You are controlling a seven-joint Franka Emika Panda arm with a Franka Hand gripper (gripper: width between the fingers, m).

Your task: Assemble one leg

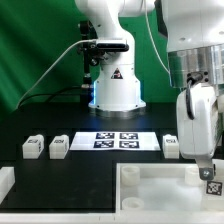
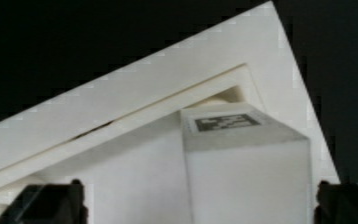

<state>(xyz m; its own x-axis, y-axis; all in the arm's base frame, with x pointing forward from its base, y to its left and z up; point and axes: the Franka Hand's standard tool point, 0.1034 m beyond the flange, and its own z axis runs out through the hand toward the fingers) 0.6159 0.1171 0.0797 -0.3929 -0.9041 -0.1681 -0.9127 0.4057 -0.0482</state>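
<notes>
The leg, a white block with a black-and-white tag on one side face, stands in a corner of the large white panel, close against the raised rim where two sides meet. In the wrist view the two fingers of the tool show as dark tips, one on each side of the block, spread wider than it and not touching it. In the exterior view the tool hangs low over the panel at the exterior view's right, with the tagged leg just beneath its fingertips. Three more white blocks sit on the black surface: two at the exterior view's left, and one just beside the arm. The marker board lies between them.
</notes>
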